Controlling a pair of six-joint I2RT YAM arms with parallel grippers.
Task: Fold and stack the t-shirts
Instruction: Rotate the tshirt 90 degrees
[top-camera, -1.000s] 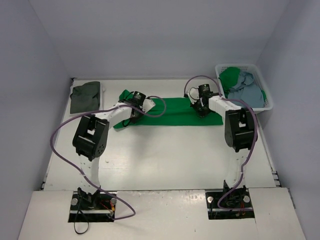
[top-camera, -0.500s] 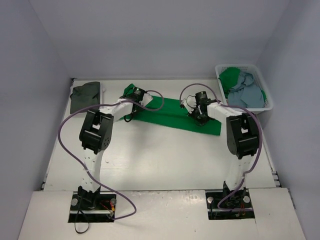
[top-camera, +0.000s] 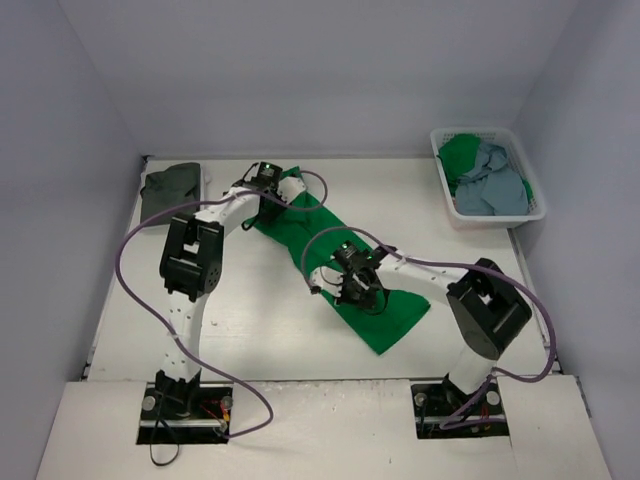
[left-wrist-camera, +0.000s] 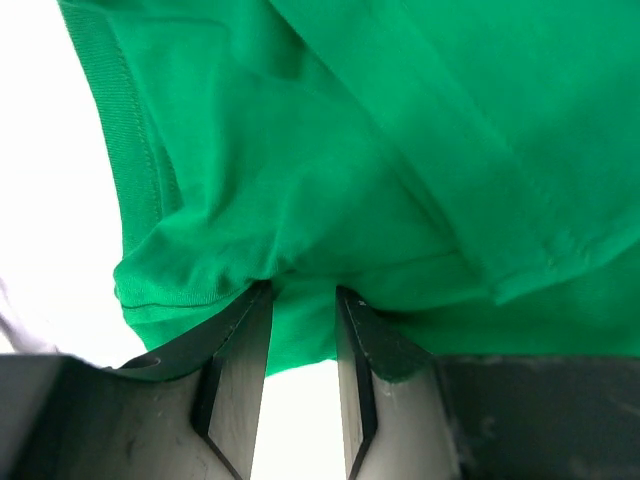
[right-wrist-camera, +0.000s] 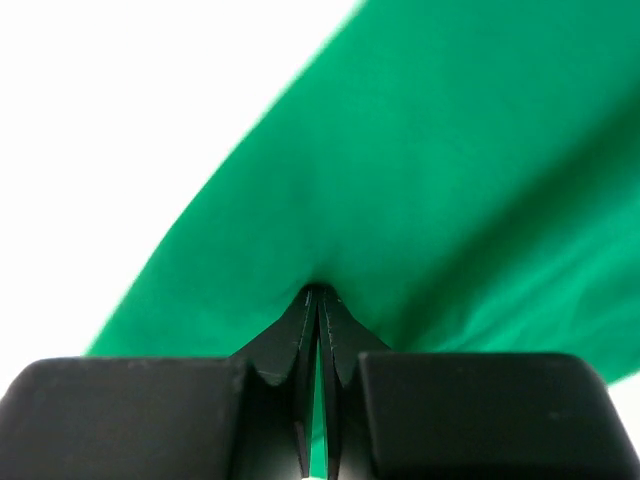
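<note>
Room: white table (top-camera: 280, 320) boxed in by pale lilac walls (top-camera: 300, 70) on three sides.
Left gripper (left-wrist-camera: 302, 292): jaws parted by a narrow gap. Green cloth is bunched against the tips and hangs a little way into the gap, loose between the dark fingers (left-wrist-camera: 238, 360) rather than squeezed, with white table showing below it.
Right gripper (right-wrist-camera: 318, 292): clenched tight, with a pinch of green cloth caught at the very tips. Only a thin green line shows between the fingers (right-wrist-camera: 285, 355).
Left arm (top-camera: 190, 260): reaches far forward from its base, elbow raised, wrist bent down at the far left end of the cloth.
Right arm (top-camera: 485, 315): elbow is out to the right, forearm swung leftward across the table, and wrist low over the middle of the near half.
Green t-shirt (top-camera: 300, 228): lies as a long strip on the table, running diagonally from the left gripper at the back to the near right, past the right gripper.
Dark grey t-shirt (top-camera: 170, 190): folded, at the far left corner, well apart from the green one.
Basket (top-camera: 495, 219): white plastic, at the far right corner, holding a green shirt (top-camera: 460, 155) and a blue-grey shirt (top-camera: 495, 185), both crumpled.
Cables (top-camera: 130, 280): purple, looping from each base up along its arm.
</note>
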